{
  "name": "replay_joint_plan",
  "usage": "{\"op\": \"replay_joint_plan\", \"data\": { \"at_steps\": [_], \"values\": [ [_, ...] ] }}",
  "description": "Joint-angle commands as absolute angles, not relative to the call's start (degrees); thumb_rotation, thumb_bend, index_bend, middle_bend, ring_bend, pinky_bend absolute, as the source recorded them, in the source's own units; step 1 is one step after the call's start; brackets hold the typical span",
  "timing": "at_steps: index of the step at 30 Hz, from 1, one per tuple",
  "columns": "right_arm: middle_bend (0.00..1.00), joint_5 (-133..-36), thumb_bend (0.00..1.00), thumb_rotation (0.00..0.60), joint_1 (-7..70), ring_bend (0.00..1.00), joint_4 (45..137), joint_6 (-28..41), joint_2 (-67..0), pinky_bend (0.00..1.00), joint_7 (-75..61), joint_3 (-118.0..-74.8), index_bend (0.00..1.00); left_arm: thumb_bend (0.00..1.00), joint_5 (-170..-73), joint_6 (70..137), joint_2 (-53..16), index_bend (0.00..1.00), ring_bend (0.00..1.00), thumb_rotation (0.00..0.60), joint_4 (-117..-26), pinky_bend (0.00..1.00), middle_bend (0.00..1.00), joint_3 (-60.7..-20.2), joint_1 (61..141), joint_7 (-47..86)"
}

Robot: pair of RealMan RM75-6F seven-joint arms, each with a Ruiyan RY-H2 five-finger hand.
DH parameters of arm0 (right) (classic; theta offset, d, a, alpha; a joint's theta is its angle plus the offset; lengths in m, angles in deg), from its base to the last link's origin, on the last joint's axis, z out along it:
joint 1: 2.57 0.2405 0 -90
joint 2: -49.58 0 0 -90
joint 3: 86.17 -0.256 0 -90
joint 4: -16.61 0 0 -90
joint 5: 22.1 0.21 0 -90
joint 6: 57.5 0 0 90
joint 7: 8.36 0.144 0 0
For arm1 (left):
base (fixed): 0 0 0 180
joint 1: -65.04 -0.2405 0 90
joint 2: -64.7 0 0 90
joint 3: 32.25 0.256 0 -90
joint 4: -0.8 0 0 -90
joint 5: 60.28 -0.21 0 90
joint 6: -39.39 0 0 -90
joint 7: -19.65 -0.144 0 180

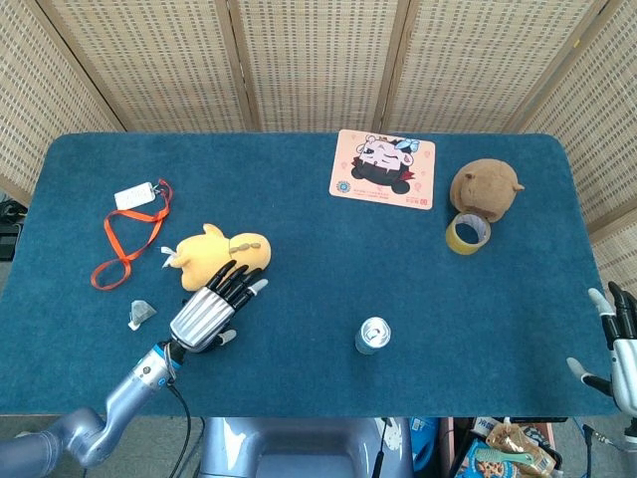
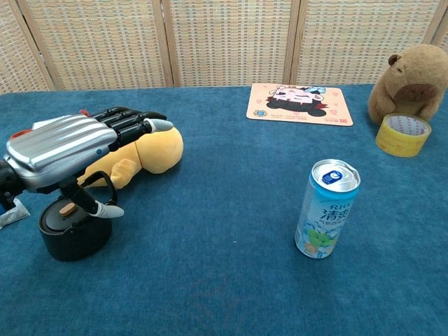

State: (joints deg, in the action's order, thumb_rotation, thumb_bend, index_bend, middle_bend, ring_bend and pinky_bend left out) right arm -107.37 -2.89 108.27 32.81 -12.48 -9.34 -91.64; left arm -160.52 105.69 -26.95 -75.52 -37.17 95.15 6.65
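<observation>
Above the black kettle (image 2: 73, 231) hovers the left hand (image 2: 66, 150), spread.

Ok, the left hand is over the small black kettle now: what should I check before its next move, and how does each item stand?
1. Left hand holds nothing, fingers apart: ok.
2. Hand above the black kettle: ok.
3. Kettle upright, lid on: ok.
4. Thumb touching the kettle: cannot tell.
5. Yellow plush clear of the hand: not ok, its fingers reach over it.
6. Right hand out of the way at the table edge: ok.
</observation>
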Motion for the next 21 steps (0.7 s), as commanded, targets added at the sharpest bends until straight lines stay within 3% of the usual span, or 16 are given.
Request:
{"op": "replay_joint_plan", "data": {
  "at_steps": [1,21],
  "values": [
    [0.00,-107.2,0.00,0.600,-2.9,0.00,108.2,32.7,-12.5,0.00,-9.2,-91.7,0.00,0.07,-159.3,105.2,-27.6,0.00,0.00,0.600,-74.3,0.00,0.00,-37.4,95.8,5.6],
    [0.00,-106.8,0.00,0.600,-2.7,0.00,108.4,32.1,-12.6,0.00,-9.7,-91.5,0.00,0.07,-153.4,108.5,-24.1,0.00,0.00,0.600,-70.6,0.00,0.00,-37.7,95.1,8.6]
  ]
}}
